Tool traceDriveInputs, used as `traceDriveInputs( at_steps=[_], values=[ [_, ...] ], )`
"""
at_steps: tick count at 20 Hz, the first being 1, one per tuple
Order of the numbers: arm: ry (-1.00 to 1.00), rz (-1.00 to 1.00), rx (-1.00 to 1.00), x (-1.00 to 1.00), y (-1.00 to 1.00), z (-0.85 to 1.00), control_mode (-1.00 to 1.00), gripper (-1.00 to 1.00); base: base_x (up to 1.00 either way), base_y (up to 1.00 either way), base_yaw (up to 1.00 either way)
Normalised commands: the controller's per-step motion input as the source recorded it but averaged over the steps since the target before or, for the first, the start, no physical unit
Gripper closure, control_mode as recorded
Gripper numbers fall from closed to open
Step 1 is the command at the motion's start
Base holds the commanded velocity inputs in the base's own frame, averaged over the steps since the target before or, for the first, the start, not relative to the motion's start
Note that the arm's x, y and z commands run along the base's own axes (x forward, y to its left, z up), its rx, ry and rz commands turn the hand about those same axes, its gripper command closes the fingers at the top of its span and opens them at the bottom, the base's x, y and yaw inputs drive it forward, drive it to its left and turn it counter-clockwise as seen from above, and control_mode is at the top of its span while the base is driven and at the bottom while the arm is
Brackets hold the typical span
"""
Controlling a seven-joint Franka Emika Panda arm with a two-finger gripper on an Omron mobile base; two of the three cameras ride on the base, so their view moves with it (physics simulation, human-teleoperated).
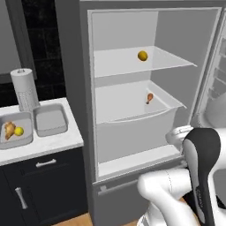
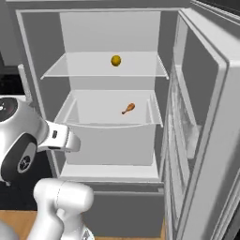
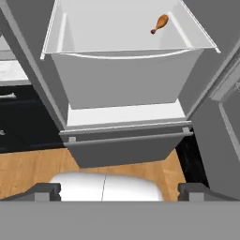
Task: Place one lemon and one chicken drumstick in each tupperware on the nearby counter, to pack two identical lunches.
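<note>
Two tupperware trays sat side by side on the surface [image 1: 53, 143] left of the open fridge [image 1: 84, 88]: the left tupperware [image 1: 5, 142] already held a chicken drumstick [image 1: 8, 129] and a lemon [image 1: 18, 131] touching each other, while the right tupperware [image 1: 50, 120] lay bare. Behind them stood a paper towel roll [image 1: 24, 88], upright against the dark wall. Inside the fridge, a second lemon [image 1: 142, 55] rested on the upper shelf [image 1: 123, 64], toward its middle, and a second chicken drumstick [image 1: 149, 98] lay in the white drawer [image 1: 132, 132] below, near the back right corner, its thin bone end pointing down and forward. The fridge door [image 2: 206, 122] stood swung wide to the right. The arm was folded low in front of the fridge, and the gripper [image 3: 119, 190] hung higher than the drawer, its jaws spread wide with nothing between them, well apart from both remaining items. From the hand view, the drawer sat pushed in above a lower grey compartment, with wooden floor [image 3: 33, 168] beneath.
</note>
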Motion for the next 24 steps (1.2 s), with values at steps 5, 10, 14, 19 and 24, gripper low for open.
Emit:
traceDriveInputs(
  at_steps=[5, 10, 14, 19, 24],
  values=[
    [0.0, 0.0, 0.0, 0.0, 0.0, 0.0, 1.0, -1.0, 0.88, -0.19, -0.01],
    [0.0, 0.0, 0.0, 0.0, 0.0, 0.0, 1.0, -1.0, 0.54, -0.61, -0.03],
    [0.0, 0.0, 0.0, 0.0, 0.0, 0.0, 1.0, -1.0, 0.21, -0.78, -0.08],
    [0.0, 0.0, 0.0, 0.0, 0.0, 0.0, 1.0, -1.0, 0.3, -0.6, -0.07],
    [0.0, -0.03, 0.0, 0.62, -0.1, -0.28, -1.0, -1.0, 0.0, 0.0, 0.0]
  ],
)
